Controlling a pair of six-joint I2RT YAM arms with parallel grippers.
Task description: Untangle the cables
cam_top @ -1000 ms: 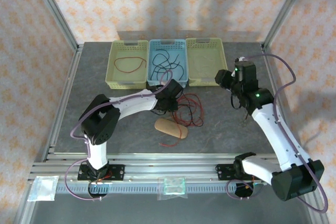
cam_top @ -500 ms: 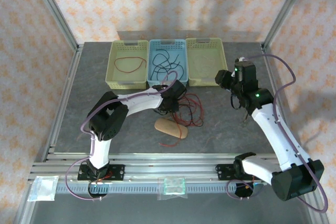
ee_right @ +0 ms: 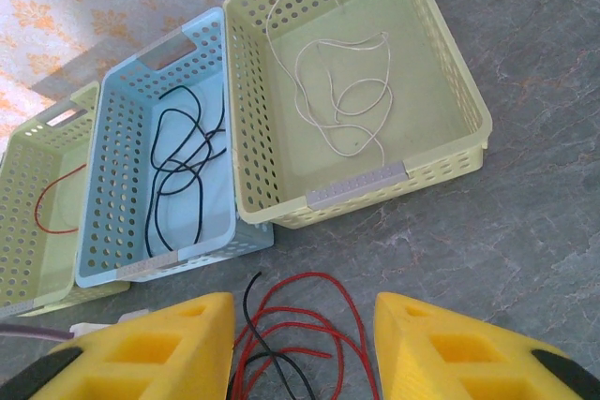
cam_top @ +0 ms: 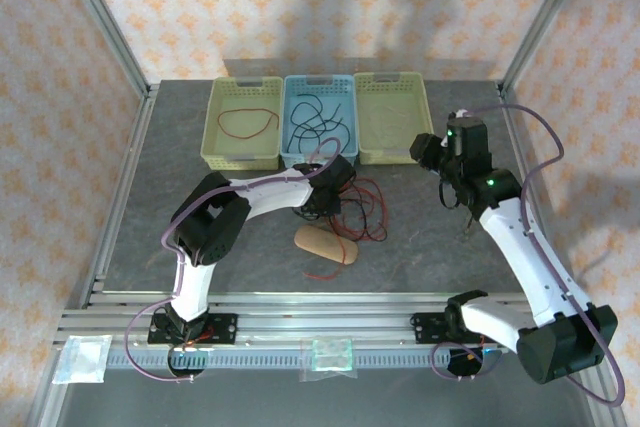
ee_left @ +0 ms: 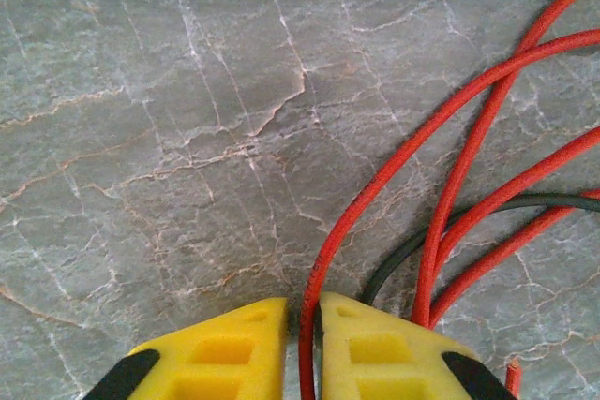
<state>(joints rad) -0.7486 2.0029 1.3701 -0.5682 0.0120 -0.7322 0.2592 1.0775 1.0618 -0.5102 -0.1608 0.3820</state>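
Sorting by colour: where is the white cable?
In the right wrist view, the white cable lies looped inside the rightmost pale-green basket, next to the blue basket.

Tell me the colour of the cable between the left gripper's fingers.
Red cable at the left gripper; clearest in left wrist view.

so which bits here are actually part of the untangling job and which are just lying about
job:
loose red cables and loose black cable, tangled together
binned red cable, binned black cables, binned white cable, in the baskets

lying about:
tan pad
clear bag
white packet
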